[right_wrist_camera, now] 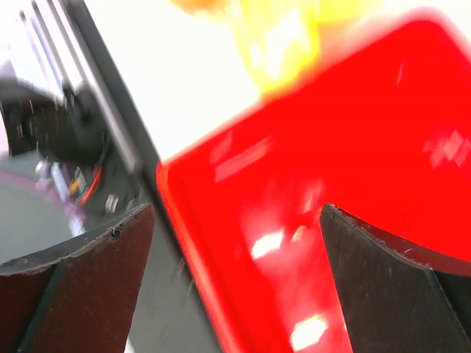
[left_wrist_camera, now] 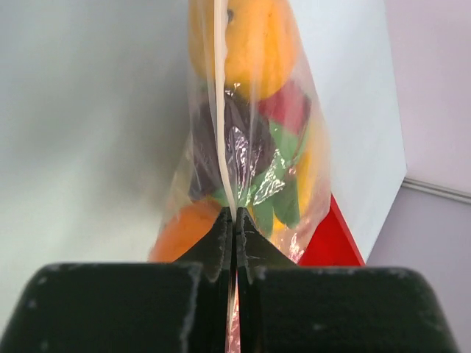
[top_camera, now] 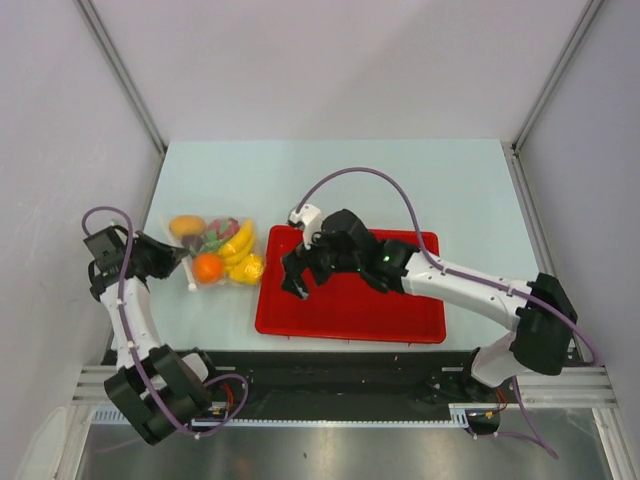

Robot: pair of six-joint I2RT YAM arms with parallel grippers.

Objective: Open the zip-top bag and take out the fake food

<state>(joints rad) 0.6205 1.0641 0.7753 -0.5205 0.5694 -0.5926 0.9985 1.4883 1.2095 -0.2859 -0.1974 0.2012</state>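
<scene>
The clear zip-top bag [top_camera: 218, 252] lies on the pale table, left of the red tray [top_camera: 400, 320], and still holds the fake food: an orange [top_camera: 207, 267], a banana bunch [top_camera: 239, 244], a dragon fruit [top_camera: 217, 234] and other yellow fruit. My left gripper [top_camera: 180, 252] is shut on the bag's left edge; the left wrist view shows its tips [left_wrist_camera: 234, 220] pinching the plastic and the zip strip [left_wrist_camera: 219, 110]. My right gripper [top_camera: 296, 280] is open and empty above the tray's left end [right_wrist_camera: 353, 147]; its fingers [right_wrist_camera: 96, 272] stand wide apart.
A black rail [top_camera: 350, 375] runs along the table's near edge in front of the tray. Grey walls close in the table on both sides. The right arm lies across the tray.
</scene>
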